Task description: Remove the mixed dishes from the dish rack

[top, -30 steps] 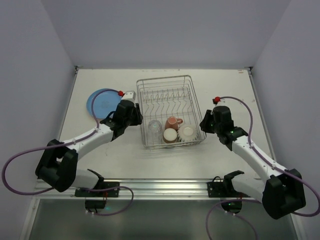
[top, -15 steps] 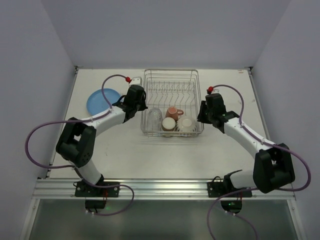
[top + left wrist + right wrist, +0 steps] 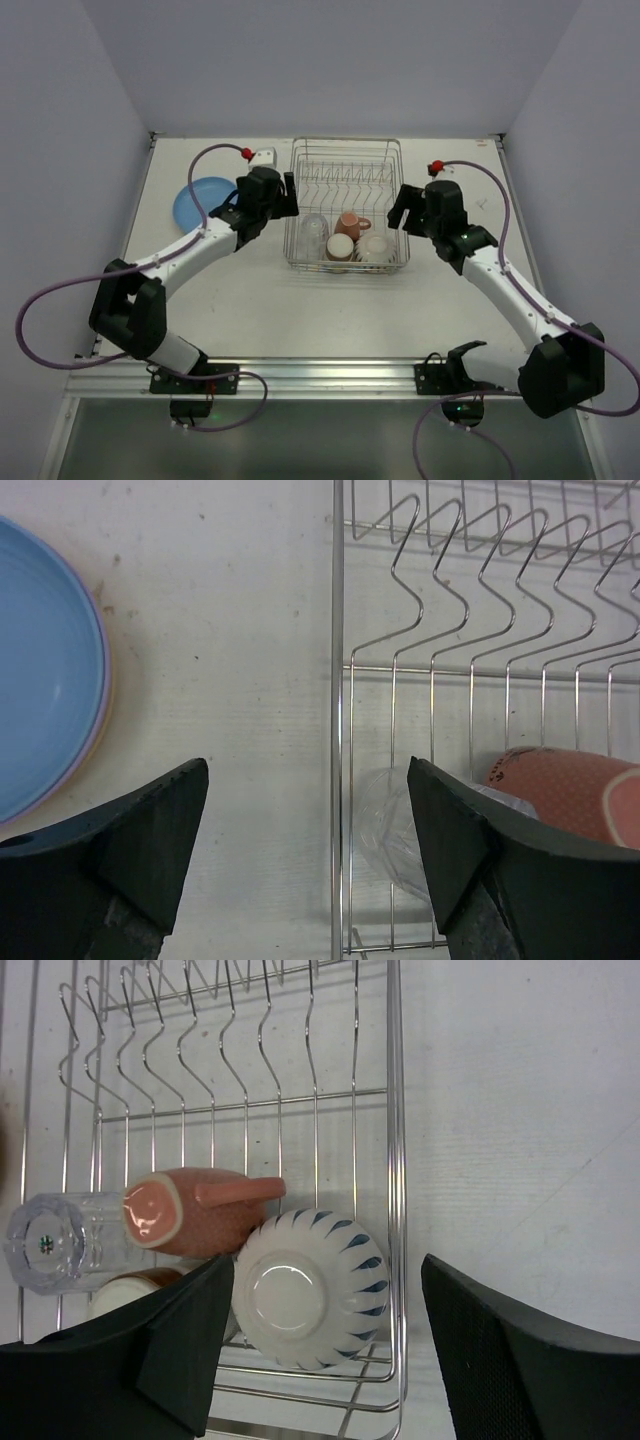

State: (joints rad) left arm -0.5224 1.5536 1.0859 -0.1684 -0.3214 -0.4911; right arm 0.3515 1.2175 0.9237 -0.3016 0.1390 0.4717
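Observation:
The silver wire dish rack (image 3: pixel 346 142) stands square in the middle of the table. Its near end holds a clear glass tumbler (image 3: pixel 313 232) lying on its side, a reddish-brown cup, a cream and brown cup and an upturned cream bowl (image 3: pixel 375 247). My left gripper (image 3: pixel 288 200) is open, its jaws straddling the rack's left rim (image 3: pixel 337 680), with the tumbler (image 3: pixel 395 825) just inside. My right gripper (image 3: pixel 400 212) is open over the right rim (image 3: pixel 396 1110) and the bowl (image 3: pixel 310 1288). A blue plate (image 3: pixel 203 200) tops a stack on the table to the left.
The plate stack (image 3: pixel 40 720) lies a short way left of the left gripper, with purple and yellowish edges under the blue. Walls close in the table (image 3: pixel 250 300) on three sides.
The rack was carried away from me and squared up with both grippers closed on its sides. Both grippers have now opened and let go of it.

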